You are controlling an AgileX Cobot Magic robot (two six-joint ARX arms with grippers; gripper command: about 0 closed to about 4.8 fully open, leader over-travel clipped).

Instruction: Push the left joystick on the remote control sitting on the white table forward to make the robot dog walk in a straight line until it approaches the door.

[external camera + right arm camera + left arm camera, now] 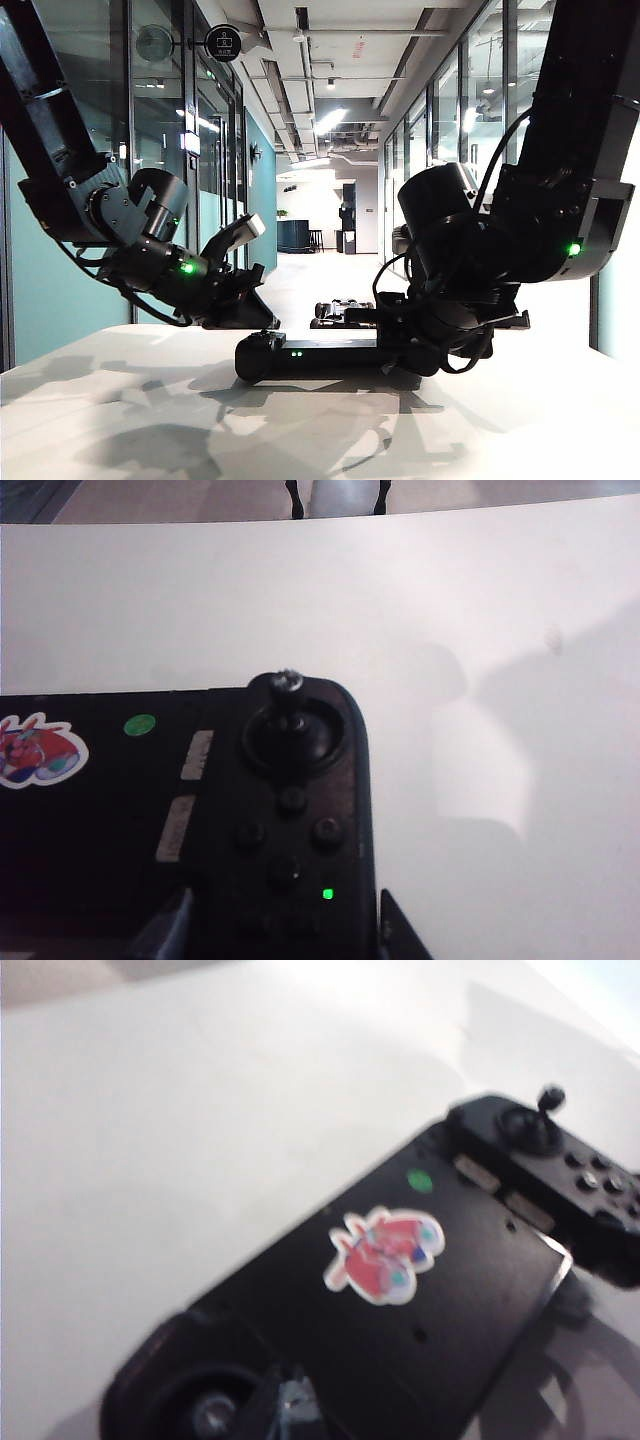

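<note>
The black remote control (310, 355) lies on the white table (120, 410). My right gripper (285, 930) is opening around its right-hand end, one finger (400, 930) at the outer edge and the other (168, 928) on the inner side, below the right stick (288, 685). My left gripper (245, 302) hangs low over the left end. In the left wrist view a metal fingertip (290, 1405) sits just beside the left joystick (215, 1415) in its round well; the jaws' state does not show. The robot dog (342, 310) is on the corridor floor beyond the table.
A red cartoon sticker (385, 1253) and a green dot (420, 1181) mark the controller's middle bar. A long corridor with glass walls (170, 150) runs away behind the table's far edge. Both arms cast shadows on the tabletop.
</note>
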